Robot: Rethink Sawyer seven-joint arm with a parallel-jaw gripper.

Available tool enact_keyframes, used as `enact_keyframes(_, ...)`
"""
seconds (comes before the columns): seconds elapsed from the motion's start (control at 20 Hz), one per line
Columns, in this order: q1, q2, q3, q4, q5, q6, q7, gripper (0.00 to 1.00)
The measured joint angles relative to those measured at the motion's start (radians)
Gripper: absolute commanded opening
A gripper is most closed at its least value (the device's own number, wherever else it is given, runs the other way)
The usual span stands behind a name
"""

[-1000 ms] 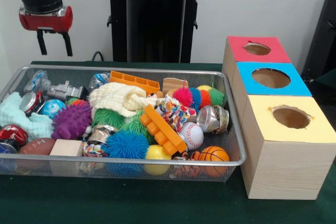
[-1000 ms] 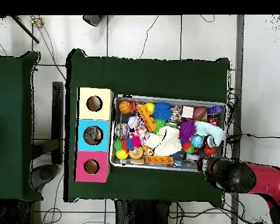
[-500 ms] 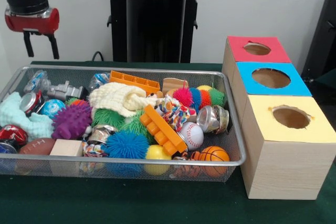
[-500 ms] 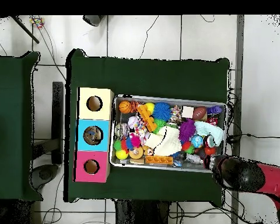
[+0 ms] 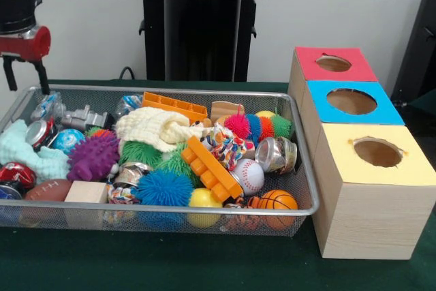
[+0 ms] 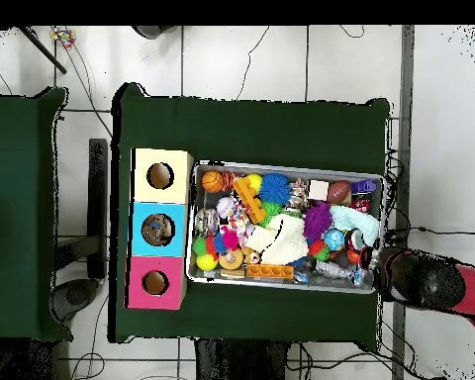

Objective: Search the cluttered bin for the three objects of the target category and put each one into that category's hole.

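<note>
The gripper is hanging at the far left of the front view, above the wire bin's far left corner, with its two dark fingers spread apart and pinching nothing. In the overhead view the arm is reaching in from the right and sitting just past the bin's right end, mostly beyond the table's right edge. The bin is lying full of toys: a cream knitted cloth is draping across the middle, an orange building block is leaning diagonally in front of it, and a second orange block is lying along the far wall. A purple spiky ball, a blue spiky ball, a baseball, a small basketball and a small football are resting among crushed cans, though which of these belong to the target category is not clear from these views. Just beside the bin three wooden boxes are standing in a row, each showing a round hole in its top: the yellow box nearest, the blue box in the middle, and the red box farthest.
</note>
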Motion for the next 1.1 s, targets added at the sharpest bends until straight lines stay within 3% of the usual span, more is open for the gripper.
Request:
enact_keyframes(0.35,0.032,0.036,-0.001,-0.084,0.000,0.000,0.000,1.00)
enact_keyframes(0.7,0.065,0.039,-0.013,-0.093,-0.001,-0.006,0.000,1.00)
enact_keyframes(1.1,0.126,0.038,-0.063,-0.082,-0.002,-0.103,0.000,1.00)
